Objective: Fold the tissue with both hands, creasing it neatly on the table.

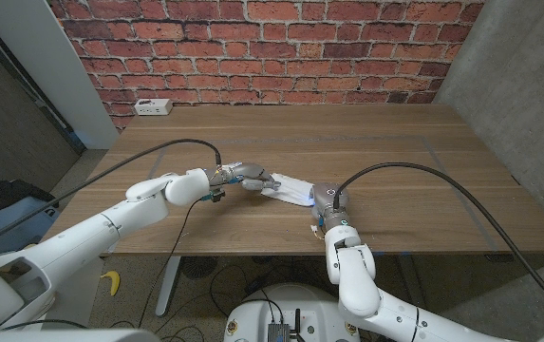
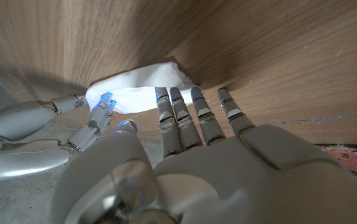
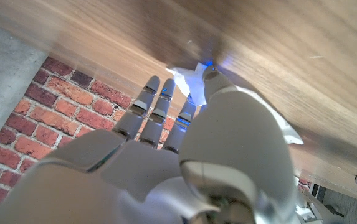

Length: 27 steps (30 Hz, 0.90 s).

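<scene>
- Table (image 1: 404, 142) of dark wood is serving as the working surface and as landmark for all positions below; a brick wall (image 1: 272, 43) is standing behind its far edge.
- Left hand (image 1: 245, 176) is reaching in over the table's near-middle, its fingers (image 2: 177, 115) extending side by side onto the tissue's near-left end. Judgement: it is pinning or pressing that end rather than lifting it. Whether any layer is being pinched cannot be told.
- Right hand (image 1: 326, 198) is sitting over the table nearer the front edge, at the tissue's opposite end, fingers (image 3: 156, 109) running straight toward the white edge. A grip cannot be confirmed; the thumb side is hiding the contact.
- Tissue (image 1: 286, 187) is lying on the table between the two hands, already bunched or partly doubled, slightly rumpled. Judgement: one hand at each end is allowing the fold to be flattened into a crease.
- Power strip (image 1: 152, 106) is resting at the table's far-left corner, well apart from the work.
</scene>
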Motion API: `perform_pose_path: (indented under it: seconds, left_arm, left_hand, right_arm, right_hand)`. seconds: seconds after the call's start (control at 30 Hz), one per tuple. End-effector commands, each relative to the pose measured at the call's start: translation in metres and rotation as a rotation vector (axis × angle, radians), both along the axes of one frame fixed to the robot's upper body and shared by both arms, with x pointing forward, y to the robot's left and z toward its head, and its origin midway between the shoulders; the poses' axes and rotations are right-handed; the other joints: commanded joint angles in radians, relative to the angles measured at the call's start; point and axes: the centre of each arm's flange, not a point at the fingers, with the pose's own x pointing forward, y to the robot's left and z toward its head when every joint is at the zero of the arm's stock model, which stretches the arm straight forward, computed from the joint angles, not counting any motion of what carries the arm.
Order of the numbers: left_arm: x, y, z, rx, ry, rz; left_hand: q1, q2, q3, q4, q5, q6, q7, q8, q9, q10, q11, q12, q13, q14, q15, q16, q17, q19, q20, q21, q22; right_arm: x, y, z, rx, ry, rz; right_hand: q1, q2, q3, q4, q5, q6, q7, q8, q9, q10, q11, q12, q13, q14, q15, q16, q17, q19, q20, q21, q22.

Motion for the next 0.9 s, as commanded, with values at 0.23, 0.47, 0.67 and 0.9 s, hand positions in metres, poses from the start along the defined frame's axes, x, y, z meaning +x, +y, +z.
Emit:
perform_pose_path:
  seconds: [0.23,0.47,0.67,0.9]
  left_arm:
    - [0.0,-0.002,0.001,0.001,0.017,-0.032]
    - [-0.002,-0.001,-0.001,0.008,0.018,-0.031]
    - [-0.007,-0.004,-0.003,0.088,-0.035,0.003]
    - [-0.013,-0.013,-0.008,0.2,-0.105,0.041]
  left_hand:
    - [-0.021,-0.005,0.004,0.006,0.003,0.006,0.005,0.008,0.004,0.008,0.004,0.003,0.003,0.009,-0.028,0.003,0.001,0.005,0.006,-0.002,0.001]
    - [-0.029,-0.007,0.004,0.005,0.003,0.009,0.006,0.009,0.004,0.011,0.005,0.004,0.003,0.012,-0.027,0.004,0.001,0.006,0.009,-0.002,0.0]
    - [-0.042,-0.012,0.003,0.003,0.003,0.019,0.01,0.014,0.004,0.023,0.0,0.008,0.003,0.025,-0.034,0.007,0.001,0.007,0.009,-0.003,0.0]
    - [-0.066,-0.017,0.001,0.0,0.004,0.061,0.018,0.026,0.004,0.058,0.0,0.018,0.004,0.041,-0.043,0.009,0.0,0.013,0.008,-0.003,-0.002]
  right_arm:
    - [0.007,0.01,0.008,-0.025,-0.293,0.075]
    - [0.01,0.017,0.017,-0.038,-0.368,0.123]
    - [0.011,0.023,0.023,-0.053,-0.427,0.146]
    - [0.011,0.024,0.029,-0.057,-0.461,0.147]
  right_hand:
    - [0.026,0.004,0.0,0.007,-0.007,0.05,0.006,0.016,0.015,0.046,-0.002,0.016,0.011,0.028,-0.187,0.026,0.028,0.023,-0.002,0.018,0.007]
    - [0.031,0.003,-0.001,0.007,-0.007,0.05,0.004,0.015,0.016,0.046,-0.005,0.015,0.012,0.029,-0.188,0.027,0.033,0.025,-0.004,0.021,0.007]
    - [0.035,0.005,0.0,0.008,-0.007,0.051,0.003,0.014,0.016,0.047,-0.008,0.012,0.012,0.031,-0.189,0.027,0.036,0.026,-0.005,0.023,0.007]
    - [0.037,0.004,0.0,0.009,-0.007,0.052,0.001,0.014,0.016,0.047,-0.011,0.011,0.012,0.03,-0.188,0.025,0.038,0.028,-0.006,0.025,0.008]
